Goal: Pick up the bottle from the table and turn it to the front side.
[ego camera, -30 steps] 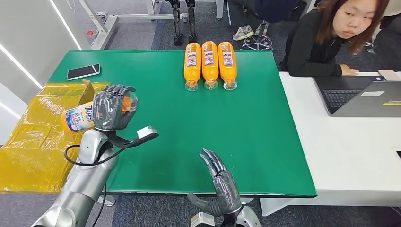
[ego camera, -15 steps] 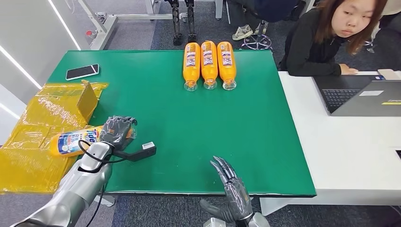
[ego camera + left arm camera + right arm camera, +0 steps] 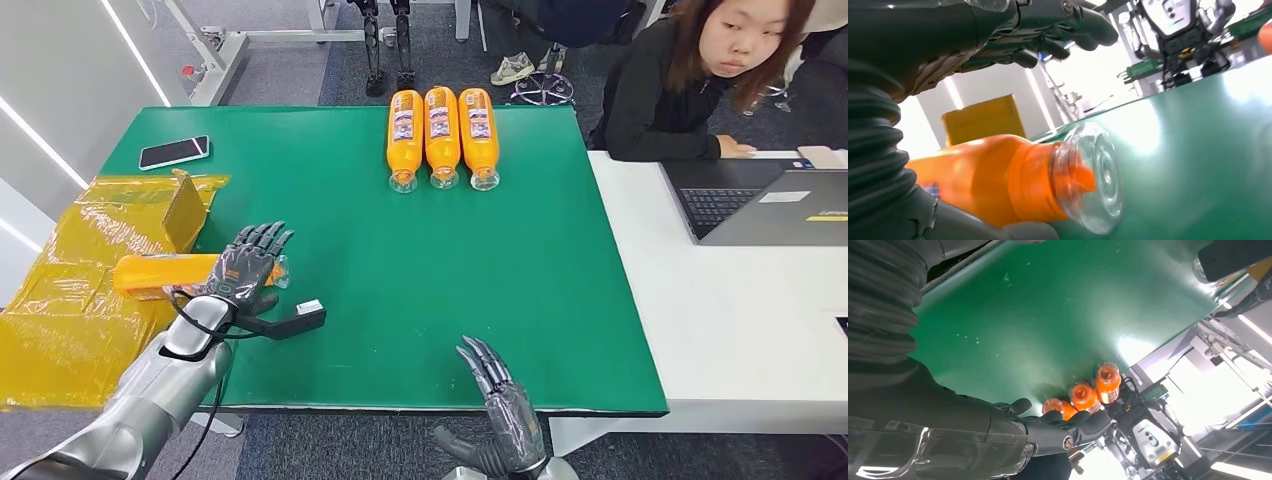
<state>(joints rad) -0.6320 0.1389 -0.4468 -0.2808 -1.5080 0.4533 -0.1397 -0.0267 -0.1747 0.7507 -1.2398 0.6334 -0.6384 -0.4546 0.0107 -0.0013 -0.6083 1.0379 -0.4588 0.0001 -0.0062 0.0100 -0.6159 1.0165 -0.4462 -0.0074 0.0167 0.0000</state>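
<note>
Orange bottle (image 3: 165,271) lying on its side on the green table (image 3: 400,260), left hand (image 3: 245,268) over its capped end with fingers spread, right hand (image 3: 505,405) empty, fingers apart, well away from the bottle

No legible text anywhere; labels on three orange plastic bottles (image 3: 443,137) lying on green table (image 3: 560,300) too small to read.

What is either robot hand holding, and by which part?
The left robot hand lies over the orange bottle near its clear-capped neck; grip unclear. The right robot hand holds nothing.
</note>
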